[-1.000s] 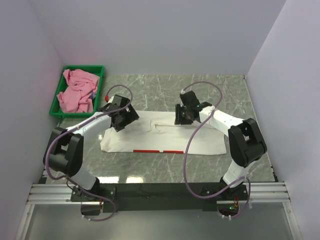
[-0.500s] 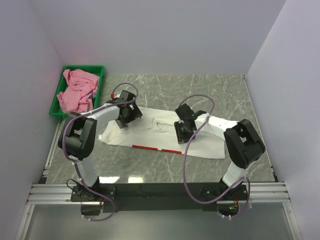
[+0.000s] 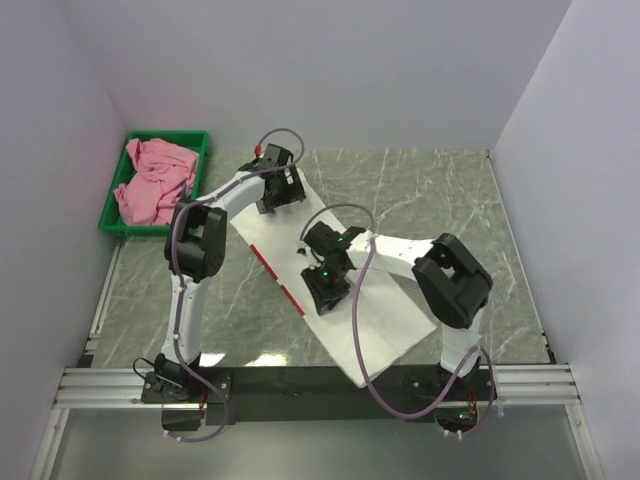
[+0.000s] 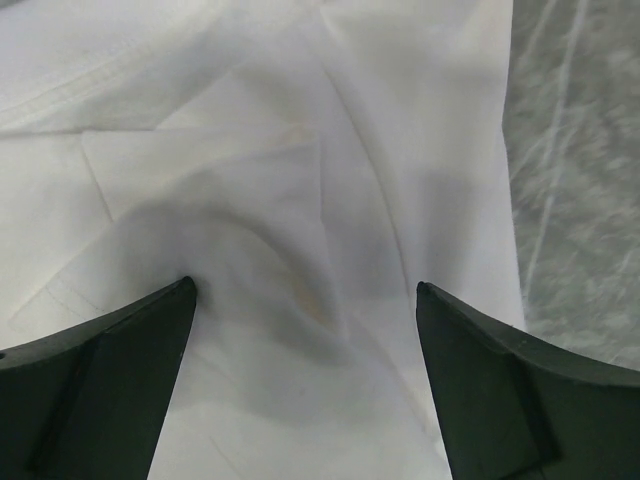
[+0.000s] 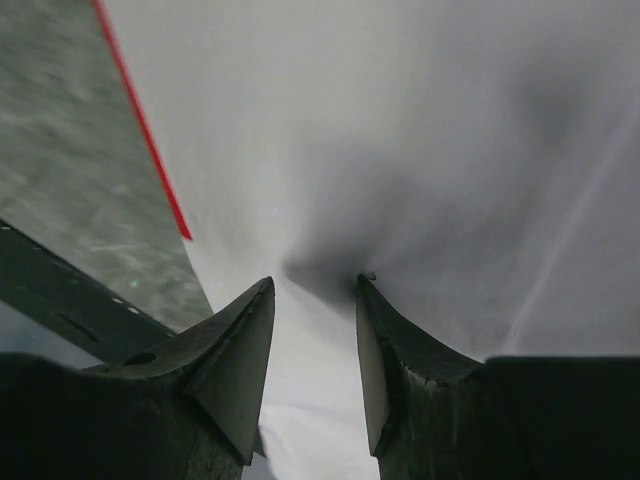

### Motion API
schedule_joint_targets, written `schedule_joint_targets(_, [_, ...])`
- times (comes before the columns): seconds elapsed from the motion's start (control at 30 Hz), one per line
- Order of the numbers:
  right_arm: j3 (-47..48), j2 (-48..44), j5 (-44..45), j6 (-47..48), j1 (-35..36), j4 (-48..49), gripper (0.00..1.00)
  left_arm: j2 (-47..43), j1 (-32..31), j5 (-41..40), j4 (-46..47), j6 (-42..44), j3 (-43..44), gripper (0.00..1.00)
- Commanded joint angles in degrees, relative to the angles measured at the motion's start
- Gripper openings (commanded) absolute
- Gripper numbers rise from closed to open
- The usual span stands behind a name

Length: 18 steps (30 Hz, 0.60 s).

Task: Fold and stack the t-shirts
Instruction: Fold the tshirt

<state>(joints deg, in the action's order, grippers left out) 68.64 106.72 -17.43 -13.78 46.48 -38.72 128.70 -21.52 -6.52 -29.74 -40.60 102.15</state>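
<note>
The white t-shirt (image 3: 378, 322) lies folded into a long strip, running diagonally from the far left towards the near edge, with a thin red line (image 3: 281, 277) along its left side. My left gripper (image 3: 280, 190) is at its far end, wide open, with both fingers resting on creased white fabric (image 4: 300, 150) and nothing pinched between them. My right gripper (image 3: 325, 288) is at the strip's middle, jaws half open, tips pressed down on the smooth cloth (image 5: 420, 120), which dimples between them. The pink t-shirt (image 3: 155, 182) lies crumpled in the tray.
The green plastic tray (image 3: 170, 134) stands at the far left against the wall. The marble tabletop (image 3: 440, 190) is bare to the right of the shirt. The black base rail (image 3: 300, 380) runs just under the strip's near end.
The white strip has swung from lying across the table to a diagonal. My left gripper went farther away and right; my right gripper came nearer and left, both still on the cloth.
</note>
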Motion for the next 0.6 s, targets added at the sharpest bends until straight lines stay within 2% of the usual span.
schedule_joint_targets(0.0, [5.17,4.81,-6.56,-0.89,2.38,-0.75,0.45,7.78,0.25,3.88,0.20,5.88,6.38,0.99])
schedule_joint_targets(0.1, [10.80,9.03,-8.05,-2.74,3.26,1.97,0.45,11.91,0.69,6.08,0.64,7.20,14.10,0.99])
schedule_joint_targets(0.33, [18.10,12.91,-7.18,-7.31,3.36,8.22,0.47,19.38,3.23,15.64,6.26,5.36,21.95,0.99])
schedule_joint_targets(0.43, [17.85,8.36,-4.20,-6.79,3.01,9.45,0.48,20.36,4.73,20.56,11.86,2.38,21.78,0.99])
schedule_joint_targets(0.57, [11.98,0.02,1.16,-7.05,1.08,10.50,0.50,18.96,6.66,24.70,18.47,-0.70,20.55,0.99])
